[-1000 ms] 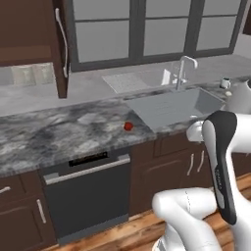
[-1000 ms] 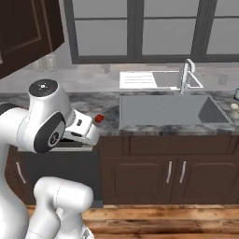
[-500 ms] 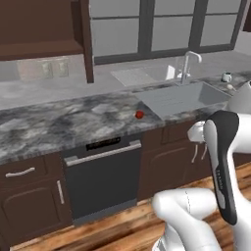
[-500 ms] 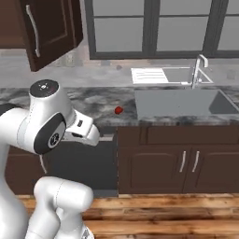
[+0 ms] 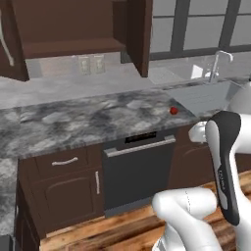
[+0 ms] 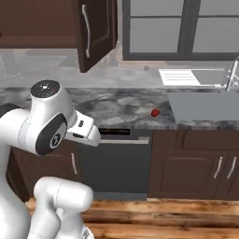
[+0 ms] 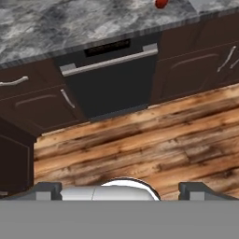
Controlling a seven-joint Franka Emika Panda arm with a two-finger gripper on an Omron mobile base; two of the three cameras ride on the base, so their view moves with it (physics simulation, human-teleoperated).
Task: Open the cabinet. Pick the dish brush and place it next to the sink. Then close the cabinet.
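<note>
Left base view has the cabinet (image 5: 73, 39) open at upper left, its far door cut off by the frame edge. Just left of the sink (image 5: 208, 95), whose basin is half hidden behind the arm, the dish brush (image 5: 173, 111) lies on the marble worktop (image 5: 73, 120), too small to make out. Hand view: the tool (image 7: 121, 189) spreads wide, empty, over wooden floor (image 7: 140, 144); the dishwasher (image 7: 112, 79) sits at top centre.

The base has driven leftward along the worktop (image 5: 88, 120), bringing the open cabinet (image 6: 95, 32) into both base views, with the dish brush (image 5: 173, 111) and sink (image 5: 208, 95) now offset rightward.
</note>
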